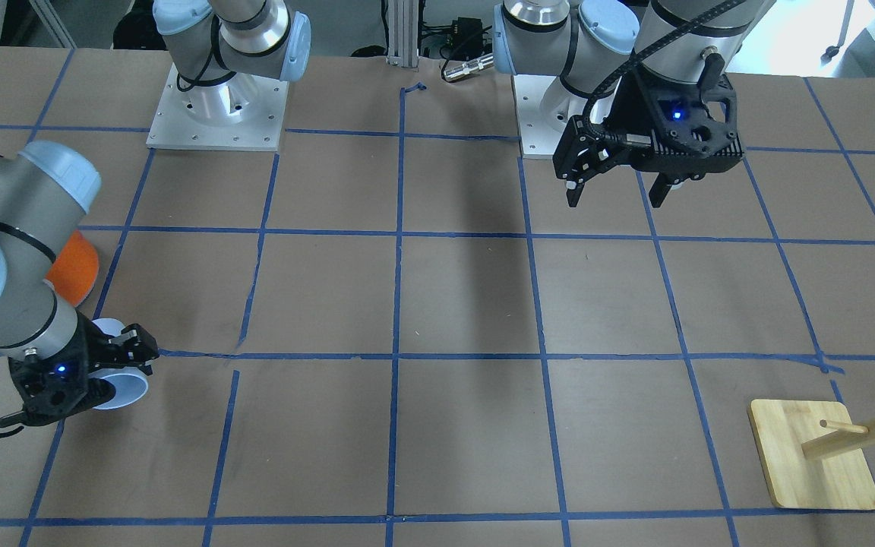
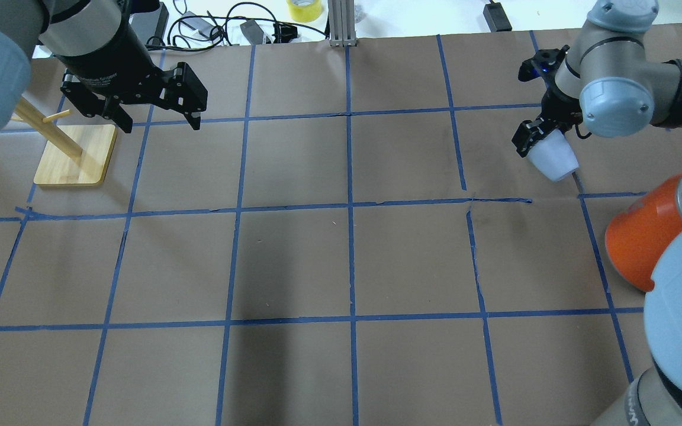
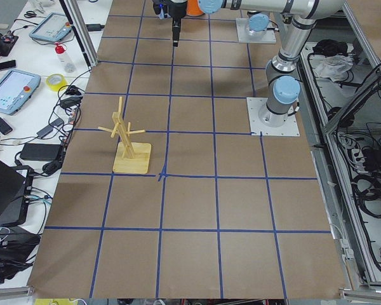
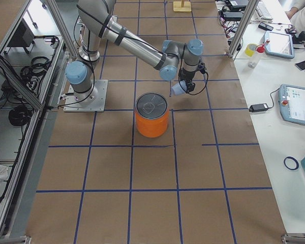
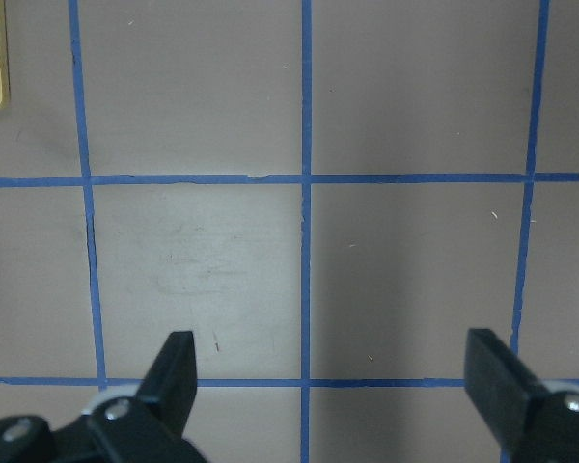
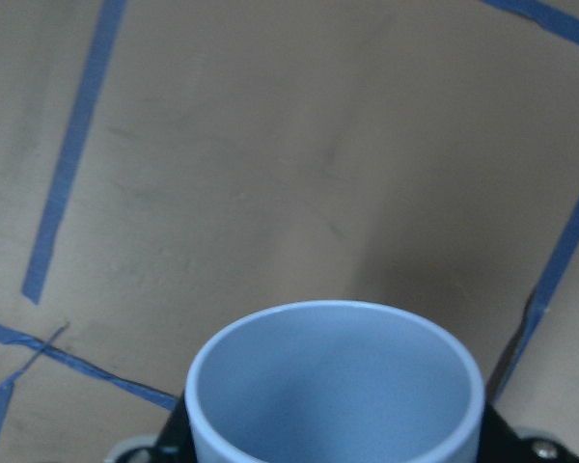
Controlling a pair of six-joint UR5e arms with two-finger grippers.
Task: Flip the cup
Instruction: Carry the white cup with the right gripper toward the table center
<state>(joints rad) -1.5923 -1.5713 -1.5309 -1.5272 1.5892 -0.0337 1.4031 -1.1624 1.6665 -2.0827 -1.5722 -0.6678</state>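
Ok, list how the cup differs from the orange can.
The cup is far smaller than the can. The cup is pale blue with an open mouth; the can is orange with a silver lid. The cup sits tilted in the right gripper; the can stands upright on the table. Both are round.

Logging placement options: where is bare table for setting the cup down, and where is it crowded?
Bare: the middle squares of the table, between the wooden rack and the orange can, and the patch under the held cup. Crowded: around the orange can and the rack's corner.
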